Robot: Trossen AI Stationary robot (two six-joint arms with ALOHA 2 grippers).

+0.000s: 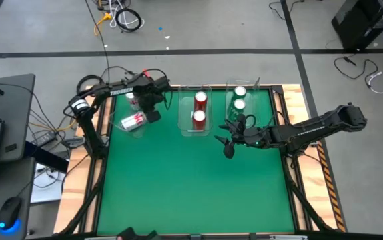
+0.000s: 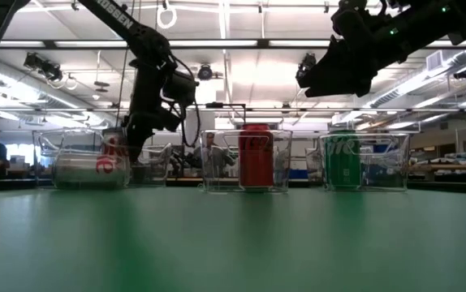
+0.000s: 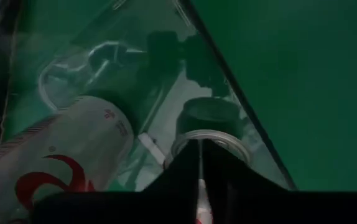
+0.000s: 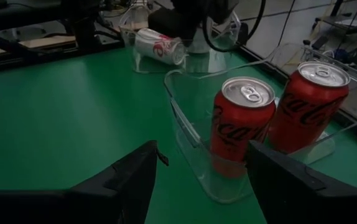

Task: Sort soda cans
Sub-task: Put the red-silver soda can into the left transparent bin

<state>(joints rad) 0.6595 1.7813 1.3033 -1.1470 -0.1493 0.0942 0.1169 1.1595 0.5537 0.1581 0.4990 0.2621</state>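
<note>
A silver soda can with red marks (image 1: 135, 121) (image 3: 73, 162) lies on its side in the left clear bin (image 1: 120, 107). Beside it, the round top of an upright can (image 3: 211, 138) shows in the left wrist view. My left gripper (image 1: 150, 108) (image 3: 198, 183) points down over this bin, shut, with nothing between its fingers. Two red cans (image 1: 199, 109) (image 4: 241, 124) stand upright in the middle bin (image 1: 185, 127), and two green cans (image 1: 239, 98) in the right bin (image 1: 253, 90). My right gripper (image 1: 227, 138) (image 4: 203, 158) hangs open near the middle bin, holding nothing. My left gripper's shut fingertips (image 3: 191, 174) point down from above, right at the rim of the upright can's top (image 3: 185, 142). Whether they touch it, I cannot tell.
The green table top (image 1: 191, 187) spreads toward the near edge in front of the three bins. Wooden rails (image 1: 311, 167) run along the table's sides. A desk with a laptop and a mouse (image 1: 8, 217) stands off to the left.
</note>
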